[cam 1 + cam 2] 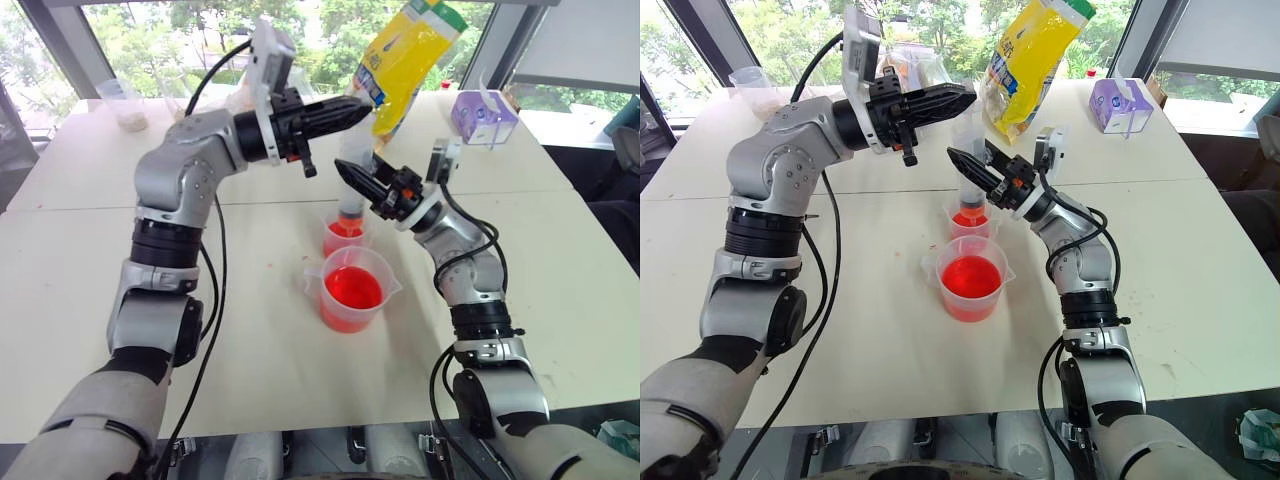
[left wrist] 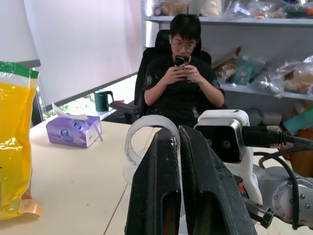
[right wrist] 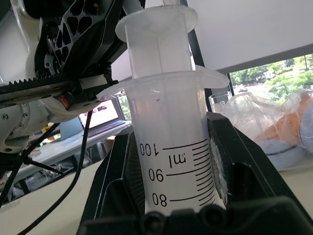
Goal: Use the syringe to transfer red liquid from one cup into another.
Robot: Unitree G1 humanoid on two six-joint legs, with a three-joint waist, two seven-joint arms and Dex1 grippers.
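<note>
The right gripper (image 1: 975, 170) is clamping its two black fingers around the barrel of the syringe (image 3: 173, 147), holding it upright over the small cup (image 1: 343, 236). In the right wrist view the clear barrel is standing between the finger pads, its printed scale facing the camera, with the white plunger (image 3: 159, 41) sticking out above the barrel's flange. The right forearm is rising from about five o'clock in the head views, bending at the elbow and angling up toward eleven o'clock, so the gripper is pointing forward and to the robot's left.

The left arm is reaching in from seven o'clock, elbow raised, forearm rising steeply, wrist and gripper running nearly level toward three o'clock. The left gripper (image 1: 352, 113) is sitting above the right one, at the top of the syringe, with its fingers pressed together; in the left wrist view they are lying almost side by side with the plunger's round white top (image 2: 146, 134) just behind them. Whether they are actually pinching the plunger cannot be told.

The small cup, holding some red liquid (image 1: 352, 290), is standing just beyond the handled beaker (image 1: 352, 320), at twelve o'clock from it and nearly touching. The beaker is holding more of the liquid and is sitting near the middle of the white table (image 1: 80, 260).

A yellow bag (image 1: 405, 60) is standing at one o'clock behind the grippers, and a purple tissue box (image 1: 483, 117) is lying farther toward two o'clock. A person (image 2: 183, 83) is sitting beyond the table, holding a phone.
</note>
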